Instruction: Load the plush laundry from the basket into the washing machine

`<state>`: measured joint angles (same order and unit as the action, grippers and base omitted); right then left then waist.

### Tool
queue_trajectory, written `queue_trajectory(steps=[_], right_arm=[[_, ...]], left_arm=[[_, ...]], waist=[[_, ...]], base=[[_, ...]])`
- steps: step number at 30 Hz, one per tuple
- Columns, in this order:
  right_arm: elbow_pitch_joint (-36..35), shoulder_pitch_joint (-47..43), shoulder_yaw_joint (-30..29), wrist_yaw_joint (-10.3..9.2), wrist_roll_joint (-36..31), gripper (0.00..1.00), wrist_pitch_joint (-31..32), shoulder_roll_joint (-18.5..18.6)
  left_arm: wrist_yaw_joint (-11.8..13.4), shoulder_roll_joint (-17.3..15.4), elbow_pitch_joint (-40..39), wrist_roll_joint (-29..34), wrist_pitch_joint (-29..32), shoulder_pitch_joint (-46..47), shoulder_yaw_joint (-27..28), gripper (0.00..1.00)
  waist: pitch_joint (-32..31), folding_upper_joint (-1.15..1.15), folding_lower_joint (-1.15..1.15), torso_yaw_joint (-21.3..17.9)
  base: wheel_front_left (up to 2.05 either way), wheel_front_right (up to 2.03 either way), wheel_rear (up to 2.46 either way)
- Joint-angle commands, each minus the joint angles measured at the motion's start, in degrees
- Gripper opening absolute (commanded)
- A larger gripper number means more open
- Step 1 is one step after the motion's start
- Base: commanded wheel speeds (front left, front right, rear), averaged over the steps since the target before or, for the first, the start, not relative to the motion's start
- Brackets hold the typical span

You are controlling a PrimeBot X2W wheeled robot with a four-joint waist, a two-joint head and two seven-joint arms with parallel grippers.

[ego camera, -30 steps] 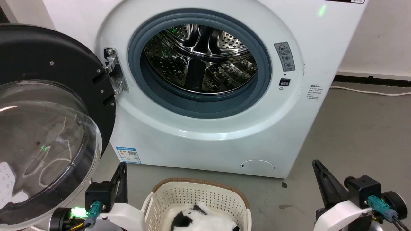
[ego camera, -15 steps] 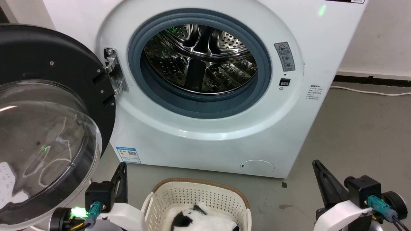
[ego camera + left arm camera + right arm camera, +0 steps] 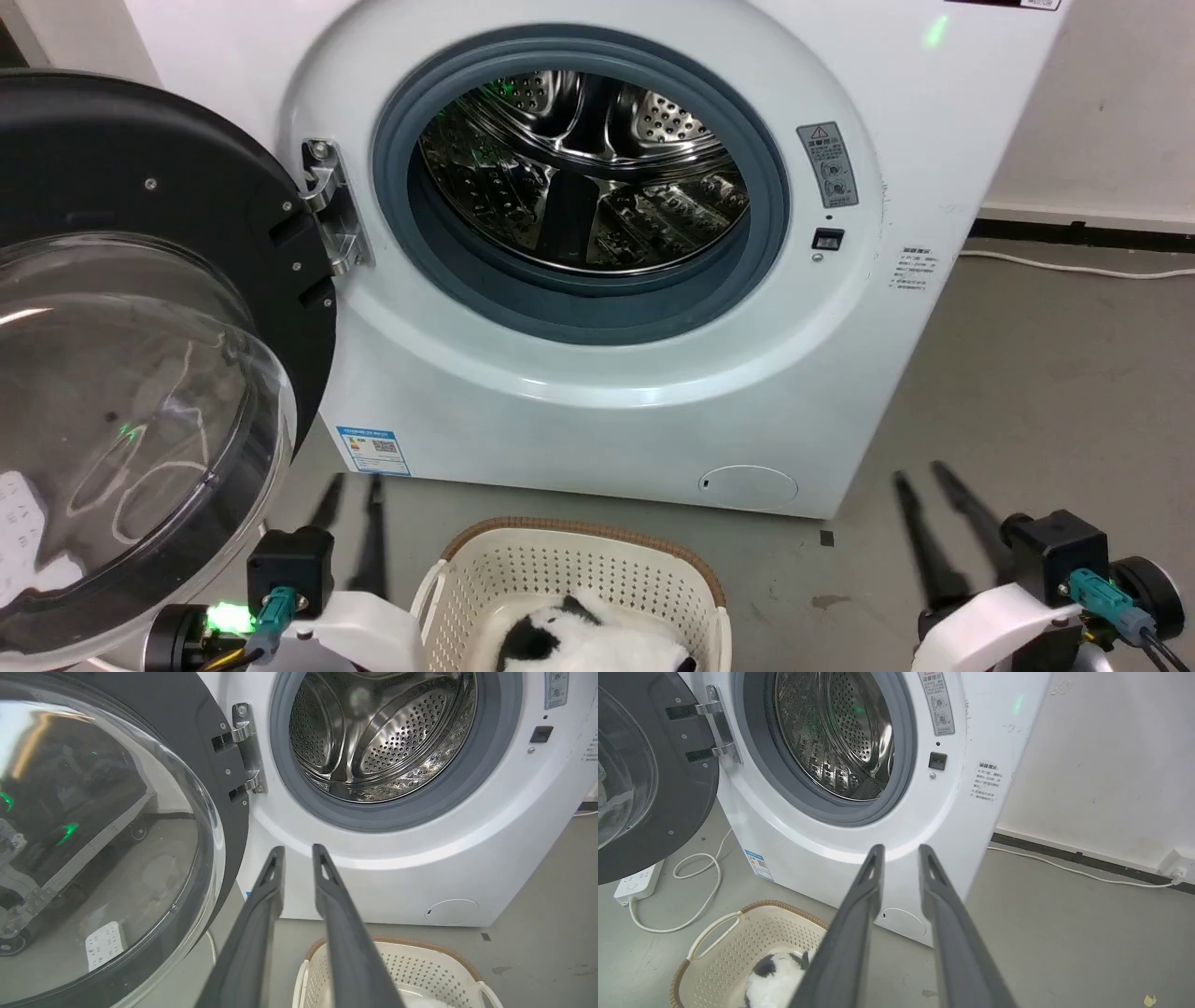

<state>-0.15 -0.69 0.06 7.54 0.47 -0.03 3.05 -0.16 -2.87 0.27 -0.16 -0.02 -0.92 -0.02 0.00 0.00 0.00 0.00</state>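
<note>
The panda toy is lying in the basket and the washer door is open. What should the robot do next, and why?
Probably lower the left gripper and right gripper toward the plush laundry: it lies in the basket between them, both are slightly open and empty, and the washing machine has a drum that looks bare.

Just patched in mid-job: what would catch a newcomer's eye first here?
The washing machine dominates the head view, its shiny drum gaping at upper centre and its domed door swung wide to the left. Low in front sits the basket with the black-and-white plush laundry lying in it, flanked by the left gripper and right gripper, fingers slightly parted.
</note>
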Motion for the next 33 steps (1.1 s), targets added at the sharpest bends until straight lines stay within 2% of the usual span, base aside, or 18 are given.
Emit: queue_trajectory(steps=[1, 19, 33], right_arm=[[0.0, 0.0, 0.0, 0.0, 0.0, 1.0, 0.0, 0.0], [-0.3, 0.7, -0.6, -0.01, 1.7, 1.0, -2.0, 0.0], [-0.8, 3.0, -0.4, -0.01, 3.7, 1.0, -3.6, 0.0]], left_arm=[[0.0, 0.0, 0.0, 0.0, 0.0, 0.0, 0.0, 1.0], [0.7, -0.3, 0.1, 0.3, -2.0, 0.8, -2.0, 1.0], [-0.6, -1.3, 6.4, 0.3, -3.6, 5.7, -4.4, 1.0]], waist=[[0.0, 0.0, 0.0, 0.0], [2.4, 0.0, 0.0, -1.4], [9.3, 0.0, 0.0, -4.7]], base=[[0.0, 0.0, 0.0], [0.0, 0.0, 0.0], [0.0, 0.0, 0.0]])
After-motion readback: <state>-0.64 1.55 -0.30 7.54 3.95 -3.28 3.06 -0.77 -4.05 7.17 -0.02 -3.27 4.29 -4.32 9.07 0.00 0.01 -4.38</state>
